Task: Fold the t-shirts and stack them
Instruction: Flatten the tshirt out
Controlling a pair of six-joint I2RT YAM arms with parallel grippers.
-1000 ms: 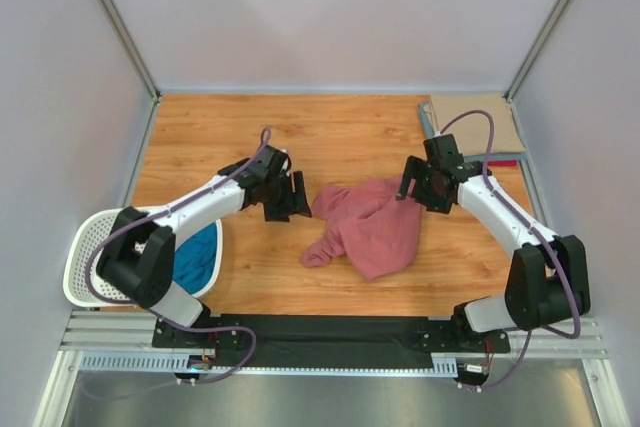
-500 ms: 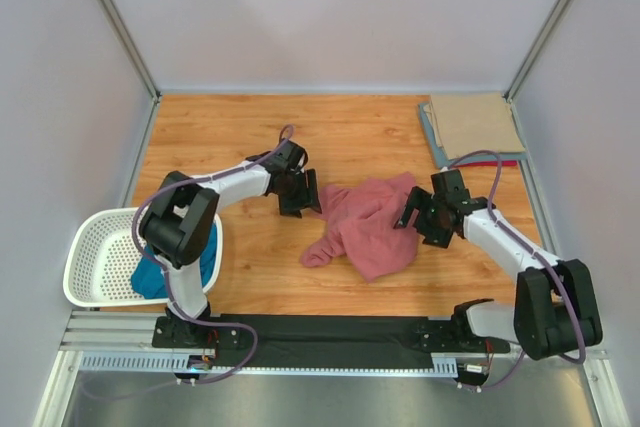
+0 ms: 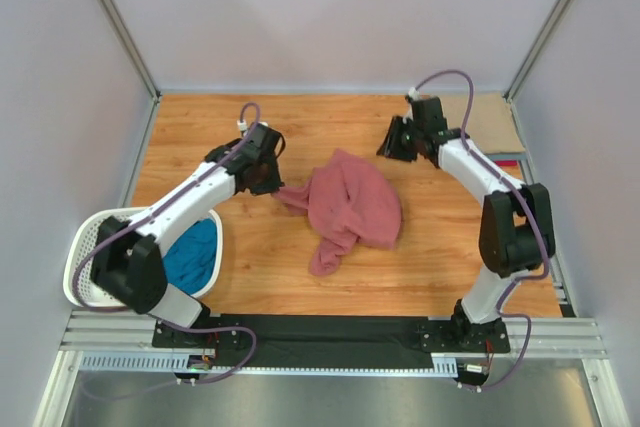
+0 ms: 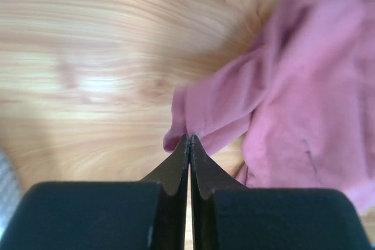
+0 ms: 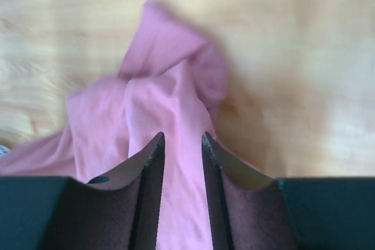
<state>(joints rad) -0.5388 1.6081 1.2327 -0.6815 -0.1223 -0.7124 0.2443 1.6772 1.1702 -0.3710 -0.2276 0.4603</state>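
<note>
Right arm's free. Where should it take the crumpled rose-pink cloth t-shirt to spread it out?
Take the far edge of the rose-pink t-shirt, coming top-down from the far right side. That edge lies nearest the open right gripper. It is also roughly opposite the corner pinched by the shut left gripper, so pulling the two apart should likely flatten the bunch.

You are looking down from high behind the rig, taking in the whole counter (image 3: 420,267). The left wrist camera is peering close past the left fingers (image 4: 173,171) and the right one past the right fingers (image 5: 149,168), both facing down. All three are sharing the rose shirt (image 3: 350,202).
</note>
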